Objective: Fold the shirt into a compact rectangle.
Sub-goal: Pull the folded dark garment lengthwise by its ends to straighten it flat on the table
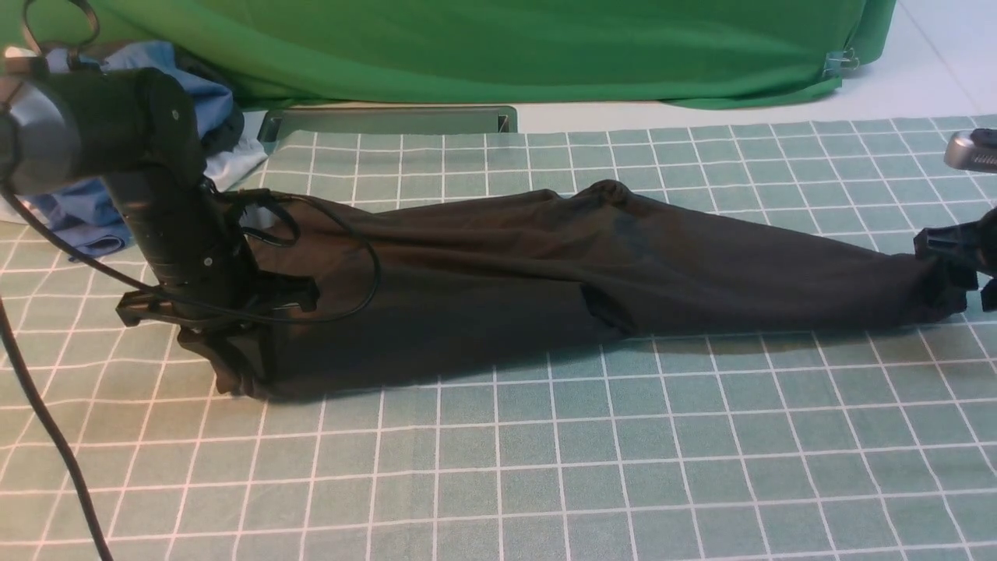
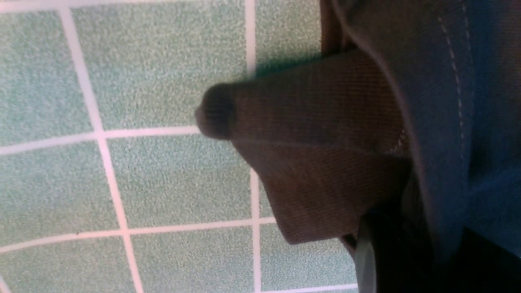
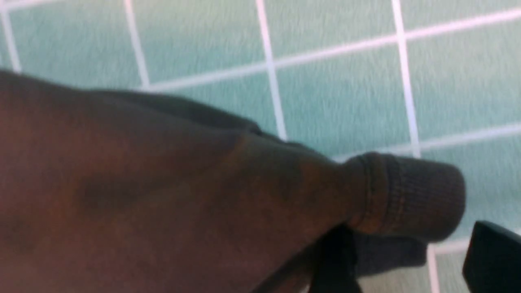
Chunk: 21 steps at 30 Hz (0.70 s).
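Black soft-knit shirt (image 1: 498,265), drawn out into one long band across the green checked worktop (image 1: 545,467), from left to right. Broad and bunched at the left end, a little raised there; narrowing to a gathered tip at the right. Long creases along the length. Small dark gap at the near edge, about the middle. Ribbed edge at the right tip.

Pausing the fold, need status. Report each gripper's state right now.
Left gripper: closed on the shirt, at its left end.
Right gripper: jaws open, the shirt's other end loose between them.
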### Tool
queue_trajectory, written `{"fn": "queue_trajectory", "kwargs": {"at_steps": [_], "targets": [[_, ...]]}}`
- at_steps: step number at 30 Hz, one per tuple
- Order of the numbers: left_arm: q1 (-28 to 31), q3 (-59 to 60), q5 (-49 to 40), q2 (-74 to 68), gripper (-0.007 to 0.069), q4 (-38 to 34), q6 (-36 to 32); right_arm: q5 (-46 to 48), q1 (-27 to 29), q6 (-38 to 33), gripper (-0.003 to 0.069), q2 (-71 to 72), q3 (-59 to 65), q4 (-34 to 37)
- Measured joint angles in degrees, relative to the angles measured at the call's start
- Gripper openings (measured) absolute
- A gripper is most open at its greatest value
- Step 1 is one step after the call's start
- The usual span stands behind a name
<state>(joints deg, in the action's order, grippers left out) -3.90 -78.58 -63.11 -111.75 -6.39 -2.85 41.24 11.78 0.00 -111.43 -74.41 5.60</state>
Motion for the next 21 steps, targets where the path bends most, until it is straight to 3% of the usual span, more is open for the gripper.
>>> {"fn": "queue_trajectory", "kwargs": {"at_steps": [3,8,9,15,21], "targets": [[0.00,0.00,0.54,0.00,0.0071,0.06,0.00,-1.32,0.00,-1.00,0.0376,-1.28,-0.38,0.24],[0.00,0.00,0.80,0.00,0.0071,0.12,0.00,-2.79,0.00,-5.89,0.0094,-2.38,-0.63,3.21],[0.00,0.00,0.86,0.00,0.0071,0.17,0.05,-2.79,0.00,-6.60,0.0068,-2.38,-0.71,3.37],[0.00,-2.96,-3.87,0.90,0.0071,0.88,-0.73,2.19,1.75,-7.23,0.0026,-2.43,-4.32,1.30],[0.00,-5.92,-5.49,7.00,0.0071,1.49,-1.20,9.02,9.38,-7.23,0.0024,-1.95,-5.99,0.03]]}}
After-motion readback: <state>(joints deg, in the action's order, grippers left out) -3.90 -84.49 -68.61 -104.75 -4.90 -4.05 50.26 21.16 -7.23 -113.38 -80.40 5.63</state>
